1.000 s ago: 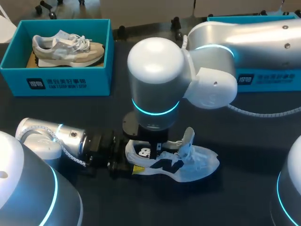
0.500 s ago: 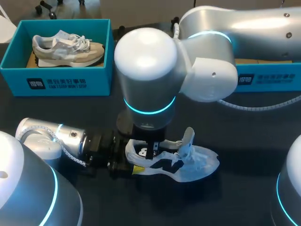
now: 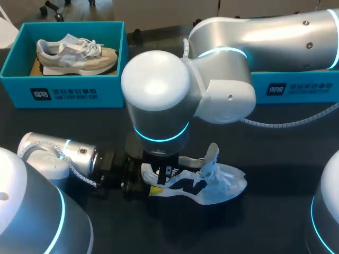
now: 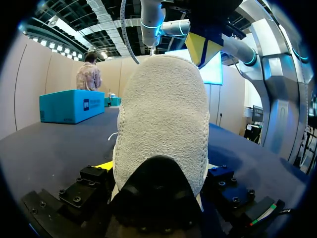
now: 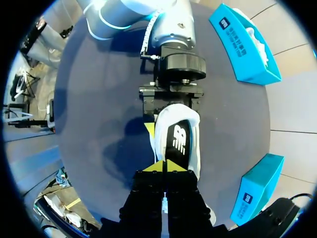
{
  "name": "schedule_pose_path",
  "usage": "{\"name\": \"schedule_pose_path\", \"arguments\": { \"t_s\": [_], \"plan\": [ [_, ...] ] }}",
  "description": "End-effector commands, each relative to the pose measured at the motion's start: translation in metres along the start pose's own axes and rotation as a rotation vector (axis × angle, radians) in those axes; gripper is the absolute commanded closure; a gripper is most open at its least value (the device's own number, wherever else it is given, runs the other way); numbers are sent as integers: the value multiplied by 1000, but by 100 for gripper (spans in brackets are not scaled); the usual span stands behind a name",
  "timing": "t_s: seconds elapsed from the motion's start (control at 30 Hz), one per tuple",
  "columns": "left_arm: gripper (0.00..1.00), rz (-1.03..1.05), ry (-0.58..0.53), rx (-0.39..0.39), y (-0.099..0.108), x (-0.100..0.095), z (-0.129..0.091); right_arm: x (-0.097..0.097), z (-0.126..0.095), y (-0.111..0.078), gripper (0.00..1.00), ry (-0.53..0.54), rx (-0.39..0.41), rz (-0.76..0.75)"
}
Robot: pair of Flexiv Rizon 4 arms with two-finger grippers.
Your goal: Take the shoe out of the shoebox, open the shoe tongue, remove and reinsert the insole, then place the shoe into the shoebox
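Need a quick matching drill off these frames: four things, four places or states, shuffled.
Things:
A. white shoe
B. beige shoe
C. right gripper
D. left gripper

Places or states:
1. inside the teal shoebox at far left
2. lying on the table, tongue lifted
3. low on the table, shut on the white shoe's heel
4. above the white shoe's opening, yellow tips together

Pairs: A-2, B-1, C-4, D-3
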State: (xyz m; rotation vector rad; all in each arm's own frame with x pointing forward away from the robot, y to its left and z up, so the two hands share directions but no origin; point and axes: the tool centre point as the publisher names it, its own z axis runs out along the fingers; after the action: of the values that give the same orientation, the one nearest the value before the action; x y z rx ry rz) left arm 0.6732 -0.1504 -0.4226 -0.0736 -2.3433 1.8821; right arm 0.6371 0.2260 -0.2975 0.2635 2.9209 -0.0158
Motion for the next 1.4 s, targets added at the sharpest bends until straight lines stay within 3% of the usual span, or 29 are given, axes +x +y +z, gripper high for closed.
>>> {"name": "schedule_pose_path", "arguments": {
  "t_s": [0.03,0.37,0.7,0.93,1.2,1.4],
  "plan": [
    [100,-1,0,-3,0,0,-2,-4,13,0,100,14,-14,-1],
    [100,-1,0,-3,0,0,-2,-12,36,11,100,27,-61,-4],
    [100,-1,0,-3,0,0,-2,-10,57,-3,100,37,-59,14],
    [100,-1,0,-3,0,0,-2,-5,61,-10,100,16,-52,16],
    [100,-1,0,-3,0,0,-2,-17,68,-13,100,19,-50,4],
    [100,-1,0,-3,0,0,-2,-11,72,-20,100,33,-44,25]
  ]
}}
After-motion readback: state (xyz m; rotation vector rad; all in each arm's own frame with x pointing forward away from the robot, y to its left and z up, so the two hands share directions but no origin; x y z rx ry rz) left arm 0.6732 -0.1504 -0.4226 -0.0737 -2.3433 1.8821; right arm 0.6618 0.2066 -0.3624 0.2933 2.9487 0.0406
